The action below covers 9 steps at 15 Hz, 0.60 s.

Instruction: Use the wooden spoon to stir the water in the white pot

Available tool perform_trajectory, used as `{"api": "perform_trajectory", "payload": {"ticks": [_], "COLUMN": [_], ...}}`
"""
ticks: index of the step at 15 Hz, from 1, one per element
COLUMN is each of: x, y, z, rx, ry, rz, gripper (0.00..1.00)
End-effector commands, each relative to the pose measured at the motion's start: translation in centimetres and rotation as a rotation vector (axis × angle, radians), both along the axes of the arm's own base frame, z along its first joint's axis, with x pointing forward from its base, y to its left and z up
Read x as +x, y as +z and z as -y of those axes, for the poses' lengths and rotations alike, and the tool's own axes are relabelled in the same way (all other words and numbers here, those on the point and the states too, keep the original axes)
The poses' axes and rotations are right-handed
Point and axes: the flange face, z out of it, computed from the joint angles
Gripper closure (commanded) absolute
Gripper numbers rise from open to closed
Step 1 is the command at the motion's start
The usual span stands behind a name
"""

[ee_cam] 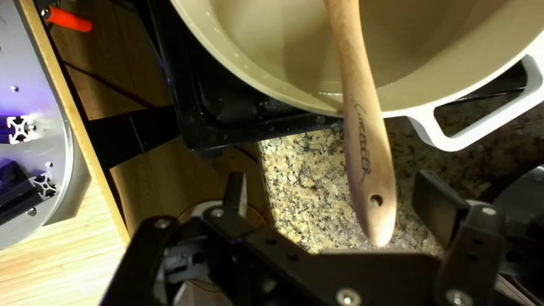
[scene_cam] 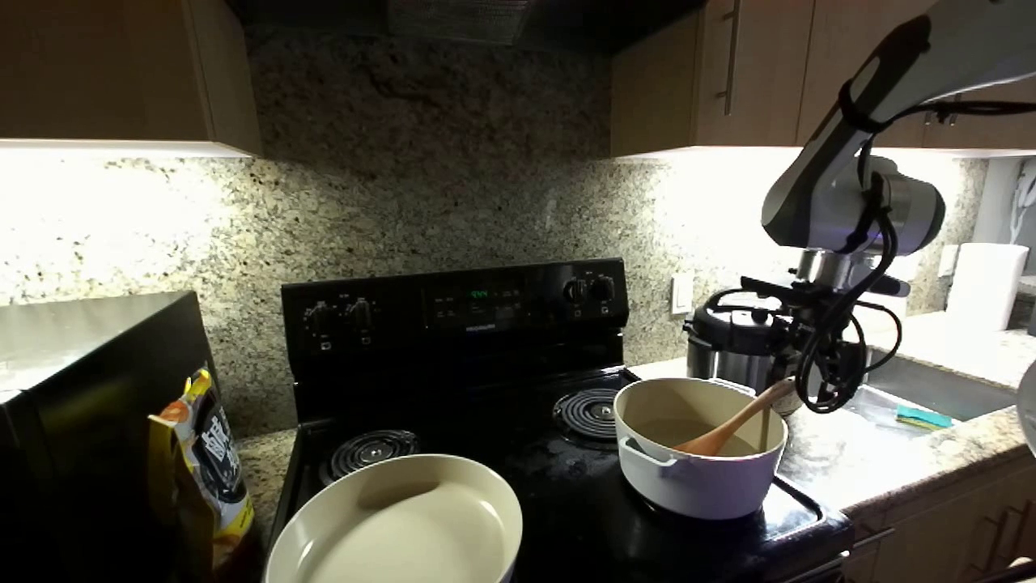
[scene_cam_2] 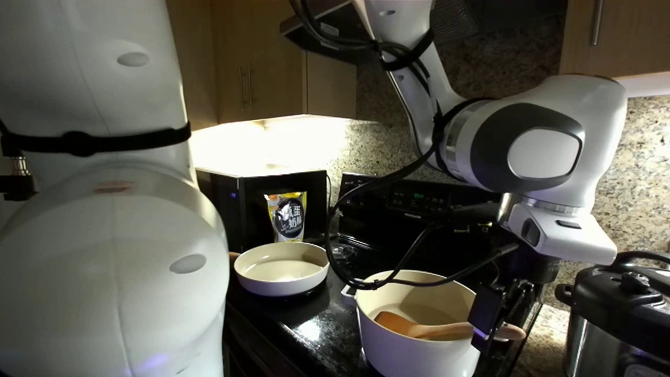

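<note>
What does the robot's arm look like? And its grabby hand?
The arm is mostly white and rounded, with dark grey patches and oval caps. Black straps circle it, and black cables loop from it. The gripper is mostly black, with two flat-tipped fingers and silvery screws.

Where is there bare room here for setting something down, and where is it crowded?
Bare: the stove top between the shallow cream dish and the white pot; also the visible part of the rear burner behind it. Crowded: over the counter beside the pot, where the wooden spoon overhangs the rim near the open gripper.
</note>
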Motion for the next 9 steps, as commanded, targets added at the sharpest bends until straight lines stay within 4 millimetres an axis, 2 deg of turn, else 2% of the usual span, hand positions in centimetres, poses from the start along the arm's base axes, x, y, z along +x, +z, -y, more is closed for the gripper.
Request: {"api": "perform_trajectory", "payload": {"ticks": [1, 2, 9], "x": [-0.1, 0.1, 1.8], "y": [0.5, 0.4, 0.6], "z": [0.1, 0.2, 0.7], "rx": [-0.013, -0.011, -0.024], "ry": [-0.022, -0.022, -0.048], "rz": [-0.002, -0.006, 0.004], "gripper": [0.25, 0.26, 0.72]}}
